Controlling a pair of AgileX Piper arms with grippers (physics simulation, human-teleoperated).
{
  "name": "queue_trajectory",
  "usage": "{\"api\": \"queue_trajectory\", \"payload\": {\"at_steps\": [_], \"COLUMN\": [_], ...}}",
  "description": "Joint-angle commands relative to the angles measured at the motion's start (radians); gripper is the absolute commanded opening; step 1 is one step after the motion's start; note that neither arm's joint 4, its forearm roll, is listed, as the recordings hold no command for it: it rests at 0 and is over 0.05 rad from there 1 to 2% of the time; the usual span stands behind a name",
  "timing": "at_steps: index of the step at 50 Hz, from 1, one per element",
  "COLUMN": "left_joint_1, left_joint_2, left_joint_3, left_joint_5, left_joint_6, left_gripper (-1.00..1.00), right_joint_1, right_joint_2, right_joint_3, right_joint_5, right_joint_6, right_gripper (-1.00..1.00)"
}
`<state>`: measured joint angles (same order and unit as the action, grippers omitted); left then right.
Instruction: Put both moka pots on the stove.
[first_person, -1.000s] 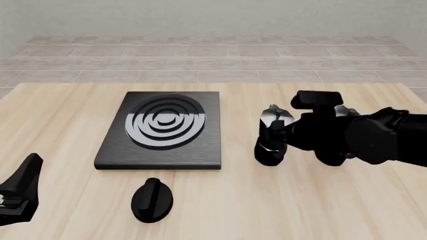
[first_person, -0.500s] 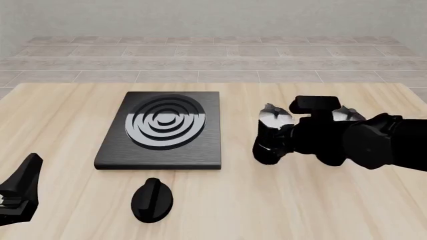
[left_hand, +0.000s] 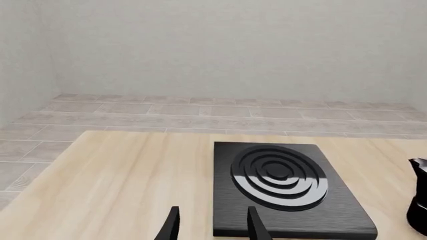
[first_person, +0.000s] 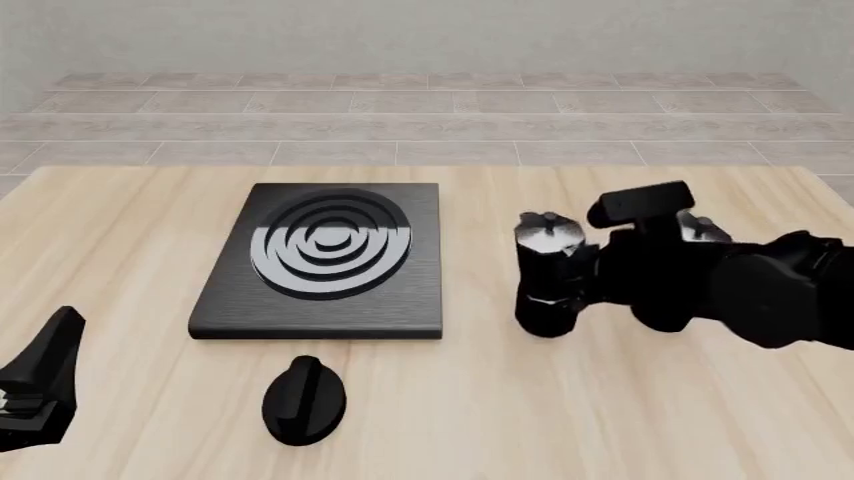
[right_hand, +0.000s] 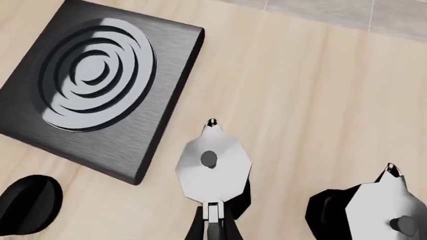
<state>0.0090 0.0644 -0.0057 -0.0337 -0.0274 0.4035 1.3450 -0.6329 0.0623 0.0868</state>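
One moka pot (first_person: 546, 278) stands upright on the table just right of the stove (first_person: 320, 262). My right gripper (first_person: 582, 276) is shut on the handle at its side. From the right wrist view I look down on this pot's silvery lid (right_hand: 213, 161), with the gripper (right_hand: 212, 228) around the handle. The second moka pot (right_hand: 377, 207) stands close beside it; in the front view its lid (first_person: 702, 229) shows above my right arm and its black base below. My left gripper (first_person: 46, 382) hangs open at the near left, away from everything, its fingers (left_hand: 253, 226) pointing toward the stove (left_hand: 280, 185).
A flat black round knob (first_person: 304, 400) lies on the table in front of the stove, also showing in the right wrist view as a knob (right_hand: 27, 204). The table's far edge meets a tiled floor and wall.
The pot held by my right gripper has gone from leaning to upright, and the right arm shifted slightly right. The left arm has not moved.
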Motion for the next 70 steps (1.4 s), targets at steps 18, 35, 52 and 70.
{"api": "queue_trajectory", "payload": {"at_steps": [18, 35, 52, 70], "left_joint_1": [0.000, 0.002, 0.001, 0.004], "left_joint_2": [0.000, -0.010, -0.011, -0.017], "left_joint_3": [-0.001, 0.000, -0.001, -0.004], "left_joint_5": [0.000, 0.008, 0.011, 0.016], "left_joint_6": [0.002, 0.004, 0.004, 0.003], "left_gripper": [1.00, 1.00, 1.00, 1.00], "right_joint_1": [0.020, 0.049, 0.110, 0.167], "right_joint_2": [-0.117, -0.102, 0.015, 0.096], "right_joint_3": [-0.036, -0.083, -0.211, -0.372], "right_joint_5": [-0.022, -0.054, -0.074, -0.036], "right_joint_6": [-0.067, -0.063, -0.064, -0.073], "right_gripper": [-1.00, -1.00, -1.00, -1.00]}}
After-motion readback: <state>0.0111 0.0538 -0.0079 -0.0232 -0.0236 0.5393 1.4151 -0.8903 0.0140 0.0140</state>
